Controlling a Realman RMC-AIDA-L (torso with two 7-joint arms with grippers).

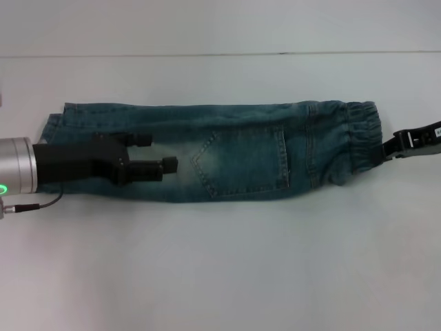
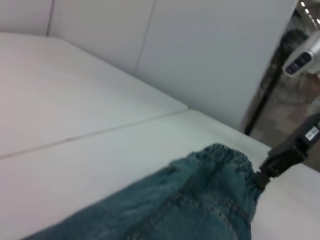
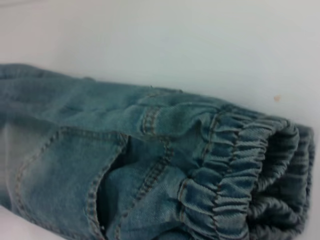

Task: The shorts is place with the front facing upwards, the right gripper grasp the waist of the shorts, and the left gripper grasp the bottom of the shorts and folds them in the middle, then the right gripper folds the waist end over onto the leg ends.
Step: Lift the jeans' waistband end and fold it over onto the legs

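Left tool [image 1: 157, 153], fingers spread and empty, hovers over the leg half of the shorts [image 1: 227, 155], which lie folded lengthwise across the white worktop [image 1: 220, 262] in the head view, while the right tool [image 1: 387, 147] is clamped on the waist [image 1: 362, 138]. From the left wrist, the right tool [image 2: 261, 176] touches the gathered band [image 2: 227, 157]. From the right wrist, the thick doubled waist [image 3: 250, 175] looks bulky, so a shallow bite could slip and spill the fold.
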